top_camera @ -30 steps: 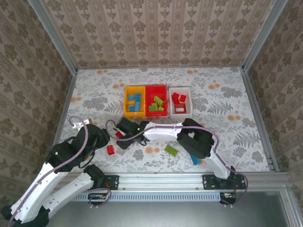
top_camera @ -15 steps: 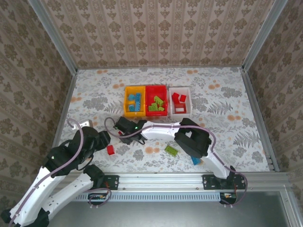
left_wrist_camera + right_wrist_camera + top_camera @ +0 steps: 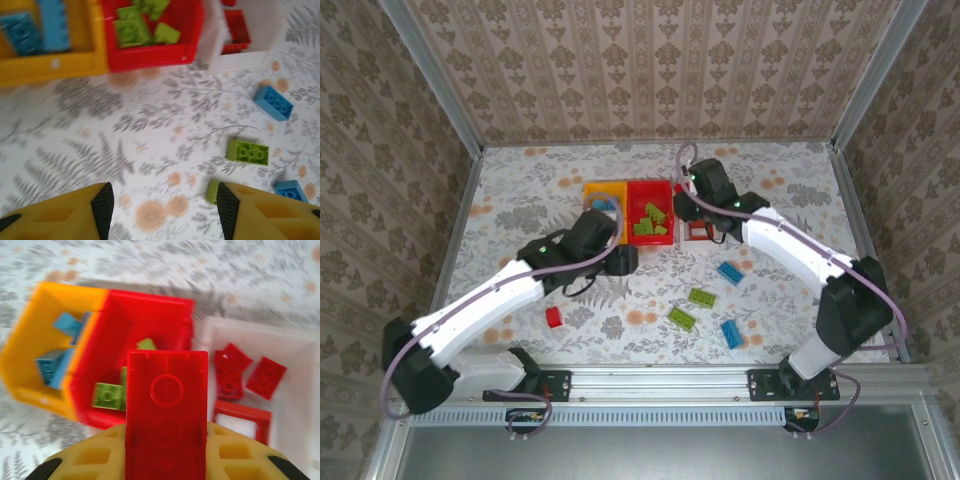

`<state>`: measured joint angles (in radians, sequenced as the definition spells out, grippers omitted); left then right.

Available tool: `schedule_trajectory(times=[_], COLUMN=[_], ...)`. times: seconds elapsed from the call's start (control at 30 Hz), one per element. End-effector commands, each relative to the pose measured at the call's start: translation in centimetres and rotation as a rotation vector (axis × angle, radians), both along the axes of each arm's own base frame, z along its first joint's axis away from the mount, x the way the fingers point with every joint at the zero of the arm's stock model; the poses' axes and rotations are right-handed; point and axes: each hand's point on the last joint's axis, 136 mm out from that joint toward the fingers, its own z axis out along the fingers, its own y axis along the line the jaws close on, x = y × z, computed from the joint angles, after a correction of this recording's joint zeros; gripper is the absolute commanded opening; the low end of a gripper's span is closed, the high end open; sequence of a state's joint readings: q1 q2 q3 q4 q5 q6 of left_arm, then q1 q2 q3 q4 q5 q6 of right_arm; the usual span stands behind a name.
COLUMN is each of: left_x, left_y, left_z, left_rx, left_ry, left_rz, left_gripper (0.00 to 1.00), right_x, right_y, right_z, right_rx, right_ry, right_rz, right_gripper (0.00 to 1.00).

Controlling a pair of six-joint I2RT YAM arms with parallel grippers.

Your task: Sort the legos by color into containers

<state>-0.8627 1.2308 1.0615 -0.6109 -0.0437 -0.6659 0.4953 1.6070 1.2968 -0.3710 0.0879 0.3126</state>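
My right gripper (image 3: 692, 212) hovers over the seam between the red bin (image 3: 650, 190) and the white bin (image 3: 712, 238). It is shut on a red brick (image 3: 166, 415), which stands upright between the jaws. The white bin (image 3: 300, 370) holds red bricks (image 3: 232, 370). Green bricks (image 3: 107, 396) lie in the red bin (image 3: 150, 305), and blue bricks (image 3: 52, 367) in the yellow-orange bin (image 3: 30, 355). In front of the yellow-orange bin (image 3: 592, 190), my left gripper (image 3: 622, 258) is open and holds nothing. Its right finger (image 3: 227, 212) is high above the table.
Loose on the table are a red brick (image 3: 554, 317), two green bricks (image 3: 701, 297) (image 3: 681, 319) and two blue bricks (image 3: 729, 272) (image 3: 731, 334). The left arm lies diagonally across the left half of the floral table (image 3: 800, 200). Metal rails edge the table.
The right arm has taken the red brick from the table's left middle and swung it up over the bins. The left arm has unfolded and reached toward the middle.
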Motion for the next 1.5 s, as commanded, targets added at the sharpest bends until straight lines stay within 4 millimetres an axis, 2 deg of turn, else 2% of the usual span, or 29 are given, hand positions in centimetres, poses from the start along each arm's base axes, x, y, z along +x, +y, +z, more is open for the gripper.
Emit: schedule_trajectory(times=[0.0, 0.07, 0.2, 0.33, 0.47, 0.6, 0.7, 0.8, 0.87, 1.0, 1.1, 1.17, 1.2, 1.27, 1.47], left_x=[1.3, 1.8, 2.3, 2.0, 1.4, 0.7, 0.0, -0.6, -0.5, 0.1, 0.7, 1.2, 1.4, 1.8, 1.6], left_y=[-4.1, -5.3, -6.7, -7.4, -7.8, -8.4, -9.4, -10.8, -11.8, -14.6, -17.0, -18.5, -19.3, -20.6, -23.4], left_z=[2.2, 2.0, 1.5, 0.7, -0.1, -1.0, -1.6, -2.2, -2.7, -3.6, -4.6, -5.4, -5.8, -6.6, -8.8], left_rx=[-0.048, -0.041, -0.038, -0.019, 0.013, 0.040, 0.056, 0.089, 0.114, 0.095, 0.079, 0.062, 0.053, 0.044, 0.000], left_ry=[-0.075, -0.074, -0.067, -0.055, -0.044, -0.032, -0.023, -0.028, -0.031, 0.027, 0.086, 0.145, 0.177, 0.244, 0.464], left_rz=[-0.139, -0.163, -0.184, -0.222, -0.264, -0.320, -0.384, -0.455, -0.472, -0.461, -0.427, -0.391, -0.374, -0.324, -0.148], left_gripper=[0.60, 0.60, 0.60, 0.60, 0.60, 0.61, 0.62, 0.66, 0.69, 0.72, 0.72, 0.71, 0.71, 0.70, 0.73], right_x=[1.0, 2.7, 4.6, 5.0, 5.2, 5.6, 5.7, 5.1, 4.2, 1.6, -1.2, -3.3, -4.8, -7.2, -13.2], right_y=[-0.9, -1.7, -3.9, -4.9, -4.7, -3.8, -3.5, -3.6, -4.2, -7.2, -10.5, -12.8, -14.1, -15.8, -18.7], right_z=[-3.3, -4.0, -6.2, -8.5, -9.6, -8.8, -6.6, -3.5, -1.5, 2.5, 3.7, 3.5, 4.3, 4.6, 5.5], right_rx=[0.026, 0.026, -0.022, -0.047, -0.036, -0.046, -0.056, -0.051, -0.042, -0.053, -0.057, -0.070, -0.063, -0.065, -0.069], right_ry=[0.173, 0.203, 0.296, 0.369, 0.394, 0.364, 0.312, 0.247, 0.207, 0.100, 0.050, 0.037, 0.010, -0.014, -0.070], right_rz=[-0.047, -0.096, -0.213, -0.287, -0.305, -0.274, -0.258, -0.258, -0.268, -0.312, -0.371, -0.415, -0.441, -0.475, -0.517], right_gripper=[0.22, 0.23, 0.23, 0.24, 0.31, 0.45, 0.53, 0.58, 0.59, 0.64, 0.67, 0.69, 0.69, 0.69, 0.73])
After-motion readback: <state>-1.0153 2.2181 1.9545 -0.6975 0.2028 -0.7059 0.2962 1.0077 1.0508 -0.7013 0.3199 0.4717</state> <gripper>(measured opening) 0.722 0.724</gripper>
